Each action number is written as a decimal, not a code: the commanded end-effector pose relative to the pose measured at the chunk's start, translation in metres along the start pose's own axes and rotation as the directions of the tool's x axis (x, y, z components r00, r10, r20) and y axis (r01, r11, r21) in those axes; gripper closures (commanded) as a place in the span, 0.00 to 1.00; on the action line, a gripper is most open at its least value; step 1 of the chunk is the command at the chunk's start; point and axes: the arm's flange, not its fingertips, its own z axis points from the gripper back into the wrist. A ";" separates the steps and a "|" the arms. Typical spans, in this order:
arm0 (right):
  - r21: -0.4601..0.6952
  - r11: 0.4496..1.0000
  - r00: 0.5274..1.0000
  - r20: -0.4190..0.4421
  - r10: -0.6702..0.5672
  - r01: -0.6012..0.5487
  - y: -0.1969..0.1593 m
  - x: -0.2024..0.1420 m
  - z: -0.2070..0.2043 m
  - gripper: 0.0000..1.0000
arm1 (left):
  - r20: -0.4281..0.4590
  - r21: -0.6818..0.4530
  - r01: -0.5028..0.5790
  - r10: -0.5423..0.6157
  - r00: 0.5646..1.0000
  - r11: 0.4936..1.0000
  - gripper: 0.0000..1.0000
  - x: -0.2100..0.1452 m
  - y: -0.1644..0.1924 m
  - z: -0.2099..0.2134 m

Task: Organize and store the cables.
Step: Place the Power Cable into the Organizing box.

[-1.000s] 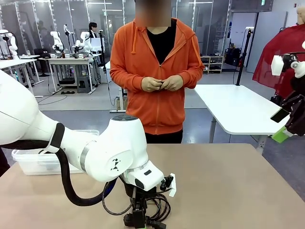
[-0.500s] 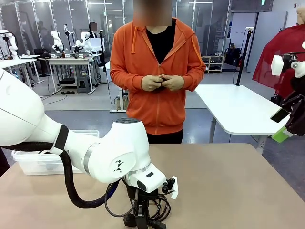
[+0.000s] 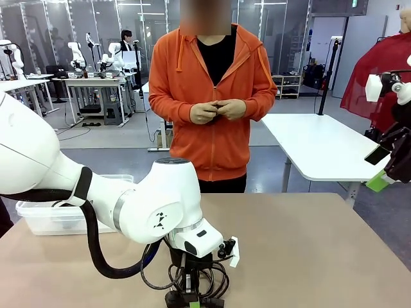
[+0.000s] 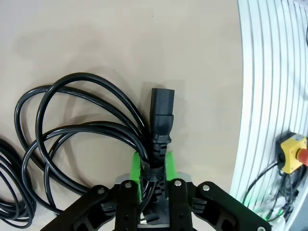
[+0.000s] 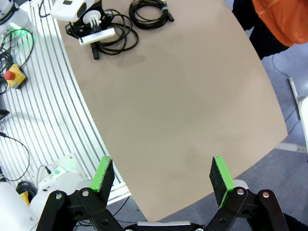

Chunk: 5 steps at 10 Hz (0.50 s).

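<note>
Because the loosely coiled black power cable [image 4: 155, 144] is to be stored, it is gripped where its loops are gathered: at the neck bound by a narrow black strap [image 4: 153, 175], just below the moulded black plug [image 4: 162, 108]. In the left wrist view the plug is pointed toward twelve o'clock, while the loops are fanned out flat toward nine and ten o'clock on the tan table top [image 5: 183, 106]. The left gripper [image 4: 153, 169] is clamped on that strapped neck, its green pads [image 4: 169, 166] pressed against both sides, probably so that the whole coil can be lifted without being unwound. No lift is evident; the loops appear to rest on the table. A second, tighter coil of black cord [image 5: 166, 9] is seen just beside it in the right wrist view, at twelve o'clock, untouched. At ten o'clock from the gripped cable in the front view, a clear plastic bin [image 3: 38, 221] is set at the table's far left edge, presumably as the storage place. The right gripper [image 5: 162, 177] is held high and well apart from the cables, its jaws spread wide and nothing between them. At twelve o'clock a person in an orange hooded top [image 3: 212, 83] is stood with hands [image 3: 218, 112] clasped, apparently occupied with something small that cannot be made out.
</note>
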 end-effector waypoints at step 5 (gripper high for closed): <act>0.000 1.000 1.000 -0.005 -0.008 0.008 0.000 0.002 0.002 0.00 | 0.020 0.004 0.043 -0.043 0.999 0.999 0.83 0.006 -0.020 0.076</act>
